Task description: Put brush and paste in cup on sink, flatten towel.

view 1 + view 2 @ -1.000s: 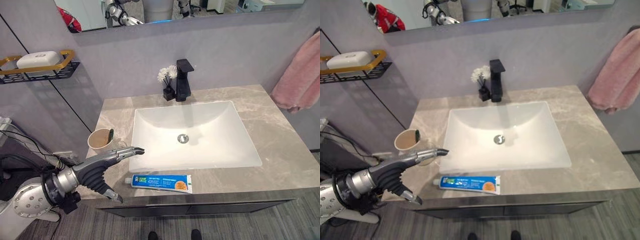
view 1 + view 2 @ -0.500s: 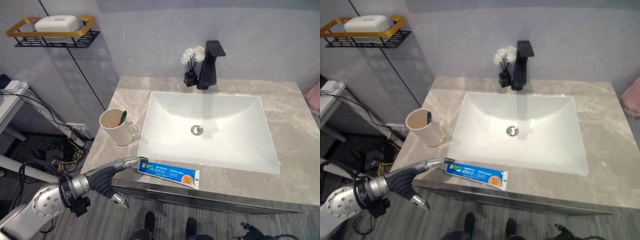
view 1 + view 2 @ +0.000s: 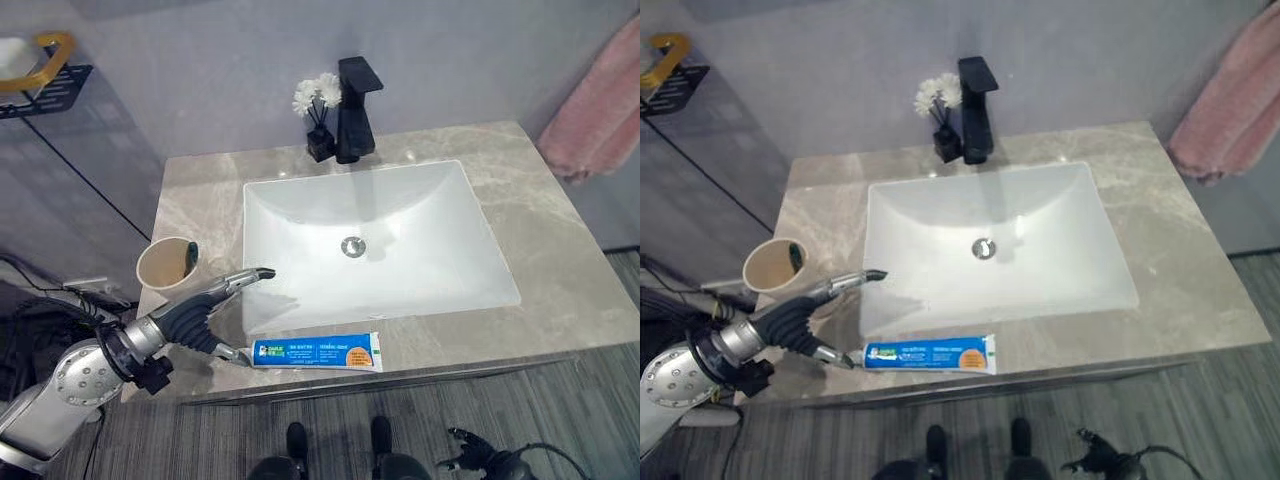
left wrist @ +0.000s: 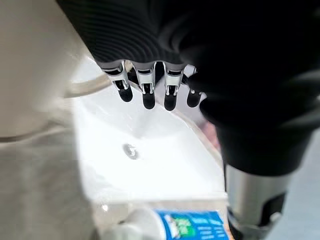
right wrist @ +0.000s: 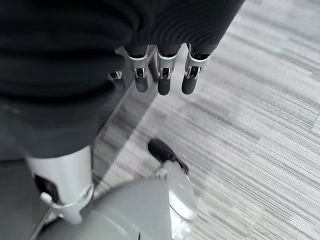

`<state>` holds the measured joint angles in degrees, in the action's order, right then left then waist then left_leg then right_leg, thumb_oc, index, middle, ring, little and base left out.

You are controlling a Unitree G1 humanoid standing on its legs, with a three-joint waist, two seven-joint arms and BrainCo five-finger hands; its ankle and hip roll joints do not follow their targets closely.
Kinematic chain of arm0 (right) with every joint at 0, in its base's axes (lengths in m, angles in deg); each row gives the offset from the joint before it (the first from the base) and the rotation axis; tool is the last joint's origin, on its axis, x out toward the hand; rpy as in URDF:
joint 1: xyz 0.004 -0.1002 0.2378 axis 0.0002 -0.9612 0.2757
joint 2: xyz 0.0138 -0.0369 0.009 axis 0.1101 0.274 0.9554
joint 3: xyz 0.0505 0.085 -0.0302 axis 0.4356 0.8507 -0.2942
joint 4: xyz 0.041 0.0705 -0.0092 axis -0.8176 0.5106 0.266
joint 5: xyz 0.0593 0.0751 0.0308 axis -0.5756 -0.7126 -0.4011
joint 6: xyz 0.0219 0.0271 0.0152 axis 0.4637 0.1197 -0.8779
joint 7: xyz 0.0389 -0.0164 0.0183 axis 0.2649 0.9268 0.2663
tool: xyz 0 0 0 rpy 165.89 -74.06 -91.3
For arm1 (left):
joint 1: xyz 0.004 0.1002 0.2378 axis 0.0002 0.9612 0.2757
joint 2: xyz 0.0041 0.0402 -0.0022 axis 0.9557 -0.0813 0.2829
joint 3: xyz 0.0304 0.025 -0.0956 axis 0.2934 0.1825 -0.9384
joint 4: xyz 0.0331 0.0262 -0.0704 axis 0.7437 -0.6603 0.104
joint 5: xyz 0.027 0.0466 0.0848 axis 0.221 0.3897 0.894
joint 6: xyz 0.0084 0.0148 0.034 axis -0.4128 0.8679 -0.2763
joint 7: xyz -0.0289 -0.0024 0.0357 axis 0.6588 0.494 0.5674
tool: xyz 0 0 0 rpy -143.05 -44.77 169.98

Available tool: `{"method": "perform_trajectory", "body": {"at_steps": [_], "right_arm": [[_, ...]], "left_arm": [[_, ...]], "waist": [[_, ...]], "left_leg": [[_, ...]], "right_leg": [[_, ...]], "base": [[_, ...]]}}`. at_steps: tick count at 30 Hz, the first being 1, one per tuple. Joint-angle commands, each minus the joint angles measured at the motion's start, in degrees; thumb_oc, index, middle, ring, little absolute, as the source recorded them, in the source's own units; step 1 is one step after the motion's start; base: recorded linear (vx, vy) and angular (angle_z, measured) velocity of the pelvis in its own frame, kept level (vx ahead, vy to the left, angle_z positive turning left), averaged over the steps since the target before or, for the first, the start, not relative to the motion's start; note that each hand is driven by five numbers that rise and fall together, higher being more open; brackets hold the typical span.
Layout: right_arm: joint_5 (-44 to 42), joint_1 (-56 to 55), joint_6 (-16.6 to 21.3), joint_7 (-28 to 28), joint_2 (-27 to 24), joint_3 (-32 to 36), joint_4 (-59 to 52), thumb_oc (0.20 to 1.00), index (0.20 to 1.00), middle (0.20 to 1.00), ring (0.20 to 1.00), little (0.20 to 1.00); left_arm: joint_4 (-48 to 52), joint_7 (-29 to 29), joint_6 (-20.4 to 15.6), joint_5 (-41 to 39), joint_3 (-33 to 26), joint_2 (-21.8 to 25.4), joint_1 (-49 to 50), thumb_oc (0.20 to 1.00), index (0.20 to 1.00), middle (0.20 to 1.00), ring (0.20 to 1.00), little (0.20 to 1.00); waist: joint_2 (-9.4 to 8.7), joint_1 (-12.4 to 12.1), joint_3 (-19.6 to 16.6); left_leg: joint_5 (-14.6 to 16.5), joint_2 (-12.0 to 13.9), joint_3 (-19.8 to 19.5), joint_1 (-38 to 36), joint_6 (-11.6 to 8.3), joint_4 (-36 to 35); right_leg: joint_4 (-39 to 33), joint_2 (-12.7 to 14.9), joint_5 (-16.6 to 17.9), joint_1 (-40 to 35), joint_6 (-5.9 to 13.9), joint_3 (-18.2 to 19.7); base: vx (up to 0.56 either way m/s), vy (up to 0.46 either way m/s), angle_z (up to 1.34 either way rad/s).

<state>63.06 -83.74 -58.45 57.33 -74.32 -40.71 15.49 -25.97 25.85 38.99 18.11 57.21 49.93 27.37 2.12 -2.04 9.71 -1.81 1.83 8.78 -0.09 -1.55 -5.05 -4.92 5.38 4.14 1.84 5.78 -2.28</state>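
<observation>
Your left hand [image 3: 195,312] is over the front left corner of the grey marble counter [image 3: 560,250], with its fingers straight and spread and holding nothing. Half a second ago its fingertips were at the cap end of the blue and white toothpaste tube [image 3: 317,352]. Now the fingers [image 3: 245,279] reach toward the white rectangular sink basin [image 3: 400,215], and the thumb [image 3: 228,349] points at the cap end of the tube. From the head views you cannot tell if the thumb touches it. The whole picture has also shifted since then, so the camera has moved; the tube lies at the same place on the front edge.

The tube lies flat, with its long axis along the front edge of the counter. Its white cap [image 4: 134,224] points to your left, toward the hand, and the orange end points right.

The beige cup [image 3: 166,265] stands upright on the counter just beyond the hand, left of the basin, and a dark brush head [image 3: 191,255] shows inside it.

The pink towel [image 3: 597,105] hangs on the wall at the far right.

Your right hand [image 5: 159,67] hangs over the grey striped floor [image 5: 260,120], its fingers straight and holding nothing.
</observation>
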Motion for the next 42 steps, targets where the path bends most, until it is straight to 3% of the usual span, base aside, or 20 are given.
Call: {"method": "perform_trajectory", "body": {"at_steps": [1,9,21,27,29,32,34,37,42], "right_arm": [[1.2,1.0,0.9,-0.7,-0.2,-1.8,1.2,1.000,1.000,1.000,1.000,1.000],[-1.9,-2.0,0.7,-0.3,-1.5,2.2,2.1,1.000,1.000,1.000,1.000,1.000],[-0.4,-0.4,0.5,-0.6,-1.9,-0.2,1.3,1.000,1.000,1.000,1.000,1.000],[-0.8,3.4,0.1,1.2,-3.0,-0.7,2.0,1.000,1.000,1.000,1.000,1.000],[-0.8,3.5,0.2,1.2,-3.0,-0.5,2.1,1.000,1.000,1.000,1.000,1.000],[-3.1,3.9,-0.2,2.0,-3.6,2.0,2.4,1.000,1.000,1.000,1.000,1.000],[-2.8,2.7,-0.4,2.3,-3.6,2.7,3.1,1.000,1.000,1.000,1.000,1.000],[-1.5,1.6,-0.9,1.9,-3.1,2.7,4.2,1.000,1.000,1.000,1.000,1.000],[-1.2,0.1,-0.8,1.7,-1.5,3.3,4.7,1.000,1.000,1.000,1.000,1.000]], "left_arm": [[1.1,-1.3,-2.4,1.1,-2.2,-0.1,1.8,1.000,1.000,1.000,1.000,1.000],[2.5,-0.3,-1.0,0.4,-4.6,-0.8,5.4,1.000,1.000,1.000,1.000,1.000],[7.9,1.6,0.4,-3.4,-9.5,1.2,11.5,1.000,1.000,1.000,1.000,1.000],[6.5,0.8,0.9,-4.9,-7.1,0.7,8.9,1.000,1.000,1.000,1.000,1.000],[6.3,0.8,0.9,-4.8,-6.6,0.7,8.3,1.000,1.000,1.000,1.000,1.000],[5.7,0.5,0.7,-4.7,-5.5,0.1,6.0,1.000,1.000,1.000,1.000,1.000],[6.0,0.7,0.2,-4.8,-4.8,-0.5,4.3,1.000,1.000,1.000,1.000,1.000],[4.8,0.5,-0.2,-4.5,-3.9,-1.0,3.2,1.000,1.000,1.000,1.000,1.000],[4.8,-0.2,-1.1,-3.2,-3.7,-0.6,2.6,1.000,1.000,1.000,1.000,1.000]], "waist": [[-3.15,0.2,-5.4],[-3.58,0.6,-5.6],[-2.18,-0.4,-5.4],[-1.77,-1.5,-3.4],[-1.69,-1.2,-3.7],[-2.68,-0.3,-3.7],[-3.03,1.1,-4.9],[-1.81,2.1,-5.1],[-1.73,3.4,-4.0]], "left_leg": [[3.2,-1.6,-5.0,1.1,0.83,3.0],[0.8,1.0,-6.5,-0.7,-1.15,0.4],[-1.1,2.0,-9.8,-0.9,-1.95,0.5],[-6.7,1.9,-14.0,5.6,-4.39,0.0],[-7.0,1.8,-14.4,6.2,-4.39,0.0],[-3.5,-0.7,-12.4,5.8,-2.65,2.2],[3.0,-2.0,-9.4,2.9,-1.44,5.1],[3.6,-2.6,-9.4,0.2,-0.48,2.5],[3.4,-4.6,-6.7,-0.2,1.41,0.6]], "right_leg": [[3.5,1.3,0.9,1.3,2.24,1.1],[2.2,-0.2,-0.4,-0.9,1.15,-0.9],[4.9,-1.4,-3.3,-2.4,-0.66,-3.2],[2.8,-1.7,-1.9,-0.8,-1.28,-7.5],[2.7,-1.6,-1.8,-0.5,-1.25,-8.0],[2.6,0.3,0.4,2.5,-0.65,-8.8],[1.4,1.2,1.7,3.9,-0.29,-9.0],[1.9,0.5,2.2,4.3,0.39,-7.6],[2.2,2.2,6.2,7.0,2.24,-4.1]], "base": [[0.11,-0.135,-0.02],[0.01,-0.108,0.03],[-0.03,-0.059,0.18],[-0.13,-0.071,0.31],[-0.10,-0.004,0.66],[-0.17,0.025,0.31],[-0.14,0.071,0.12],[-0.06,0.149,-0.01],[-0.09,0.213,-0.22]]}}
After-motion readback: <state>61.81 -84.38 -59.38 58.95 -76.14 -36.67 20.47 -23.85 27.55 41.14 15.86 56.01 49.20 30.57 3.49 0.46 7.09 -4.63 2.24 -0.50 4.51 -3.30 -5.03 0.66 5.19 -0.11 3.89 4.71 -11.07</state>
